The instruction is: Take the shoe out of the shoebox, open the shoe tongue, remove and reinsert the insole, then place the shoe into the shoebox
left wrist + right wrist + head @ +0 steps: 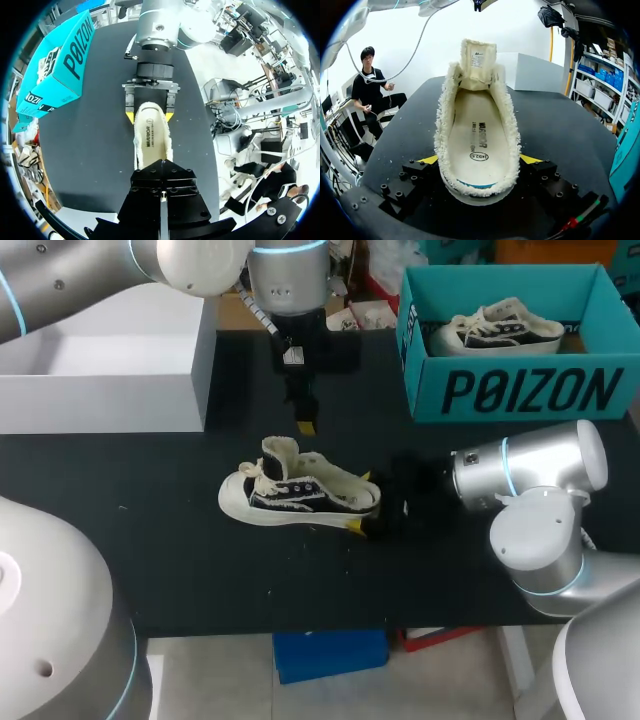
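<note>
A black-and-white sneaker (300,492) lies on its sole mid-table, toe toward my left. My right gripper (362,502) holds its heel, one yellow tip on each side. In the right wrist view the fleece-lined shoe (477,115) sits between the right gripper's (479,160) fingers, with the cream insole (479,140) inside and the tongue (478,61) standing up. My left gripper (305,425) hangs shut and empty just above and behind the shoe's tongue. The left wrist view looks straight down on the shoe (150,142) and the right gripper (149,117).
The teal shoebox (520,390) stands open at the back right with a second sneaker (500,330) in it; it also shows in the left wrist view as the shoebox (55,65). A white box (110,365) sits at the back left.
</note>
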Controlling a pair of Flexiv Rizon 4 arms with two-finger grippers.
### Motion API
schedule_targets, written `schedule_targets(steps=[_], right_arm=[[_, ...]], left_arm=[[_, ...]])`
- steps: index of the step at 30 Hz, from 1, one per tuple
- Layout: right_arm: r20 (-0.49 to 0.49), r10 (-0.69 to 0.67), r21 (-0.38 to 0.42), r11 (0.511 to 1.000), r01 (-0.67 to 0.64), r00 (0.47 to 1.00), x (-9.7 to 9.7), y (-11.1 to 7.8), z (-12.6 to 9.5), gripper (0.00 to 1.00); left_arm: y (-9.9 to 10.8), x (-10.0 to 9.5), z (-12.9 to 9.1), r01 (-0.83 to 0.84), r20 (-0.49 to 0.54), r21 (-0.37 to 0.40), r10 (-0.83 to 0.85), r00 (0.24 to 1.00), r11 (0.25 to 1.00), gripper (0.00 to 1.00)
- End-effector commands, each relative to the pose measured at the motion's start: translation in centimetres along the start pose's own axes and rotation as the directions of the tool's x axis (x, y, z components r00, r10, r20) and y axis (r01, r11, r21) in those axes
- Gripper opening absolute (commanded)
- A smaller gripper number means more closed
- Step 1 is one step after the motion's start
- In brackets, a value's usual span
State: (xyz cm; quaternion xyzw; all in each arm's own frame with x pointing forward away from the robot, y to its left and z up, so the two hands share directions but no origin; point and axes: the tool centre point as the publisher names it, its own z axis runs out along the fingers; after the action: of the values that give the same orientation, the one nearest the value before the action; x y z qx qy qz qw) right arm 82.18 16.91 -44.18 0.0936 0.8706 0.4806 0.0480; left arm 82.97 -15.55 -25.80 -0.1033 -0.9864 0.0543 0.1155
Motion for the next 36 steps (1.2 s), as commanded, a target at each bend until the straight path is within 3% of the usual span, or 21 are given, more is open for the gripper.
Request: schedule_targets(steps=[1,4,7,13,36], right_arm=[[0.002,0.001,0.002,1.000,-0.001,1.000,0.1,-0.1,0.1,0.00],[0.002,0.001,0.002,1.000,-0.001,1.000,0.1,-0.1,0.1,0.00],[0.002,0.001,0.002,1.000,-0.001,1.000,0.1,-0.1,0.1,0.00],[0.002,0.001,0.002,1.000,-0.001,1.000,0.1,-0.1,0.1,0.00],[0.002,0.001,0.002,1.000,-0.001,1.000,0.1,-0.1,0.1,0.00]], left_arm=[[0.0,0.0,0.1,-0.002,0.001,0.000,0.002,1.000,1.000,0.00],[0.0,0.0,0.1,-0.002,0.001,0.000,0.002,1.000,1.000,0.07],[0.0,0.0,0.1,-0.002,0.001,0.000,0.002,1.000,1.000,0.00],[-0.4,-0.1,2.0,-0.023,-0.022,-0.002,0.023,0.999,1.000,0.00],[1.3,-0.7,7.0,0.007,-0.095,-0.006,-0.008,0.995,1.000,0.00]])
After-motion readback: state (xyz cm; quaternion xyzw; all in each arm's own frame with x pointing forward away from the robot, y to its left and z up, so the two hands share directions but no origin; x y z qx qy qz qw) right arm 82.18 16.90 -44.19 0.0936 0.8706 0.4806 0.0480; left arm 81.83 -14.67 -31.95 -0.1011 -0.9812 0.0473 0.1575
